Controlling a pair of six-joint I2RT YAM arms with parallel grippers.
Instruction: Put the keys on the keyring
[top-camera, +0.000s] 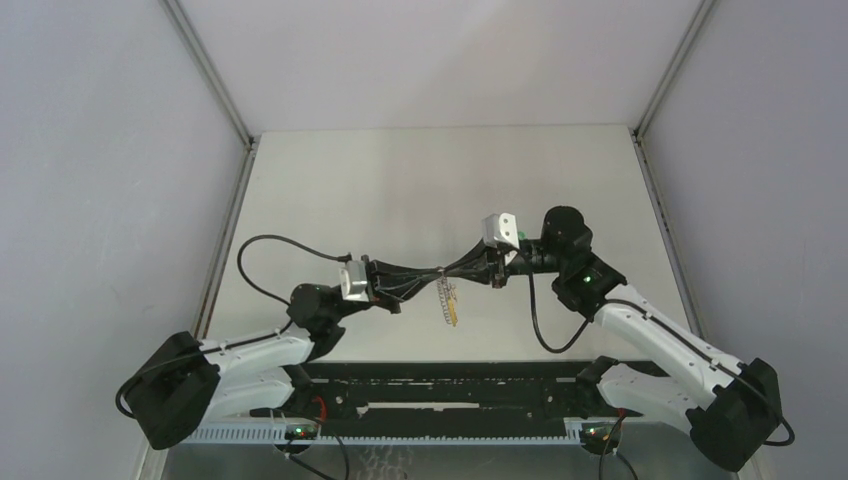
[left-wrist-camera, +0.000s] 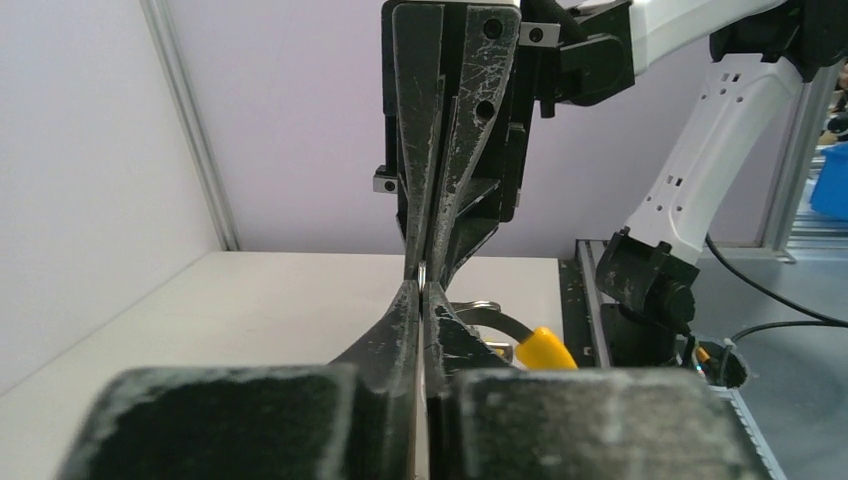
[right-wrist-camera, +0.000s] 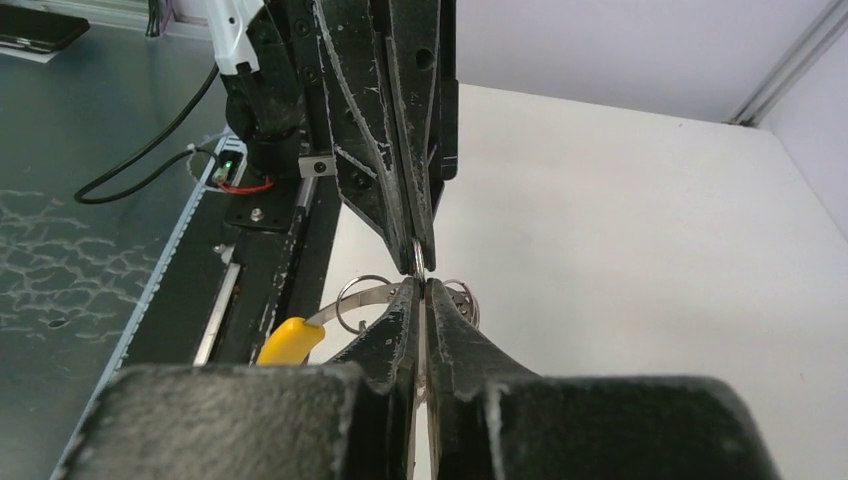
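Right now the left claw (left-wrist-camera: 420, 300) and the right claw (right-wrist-camera: 421, 292) meet tip to tip above the pale tabletop (right-wrist-camera: 620, 250), midway between the arms. Both are pressed together. The left one nips the thin grey metal keyring (top-camera: 444, 296) at its top. Whether the right one also pinches the wire or only touches it, I cannot tell. The keyring hangs straight down from that meeting point, so neither arm is nearer. A tiny yellow-headed key (right-wrist-camera: 291, 340) dangles low on the arm-base side. I see no green key clearly.
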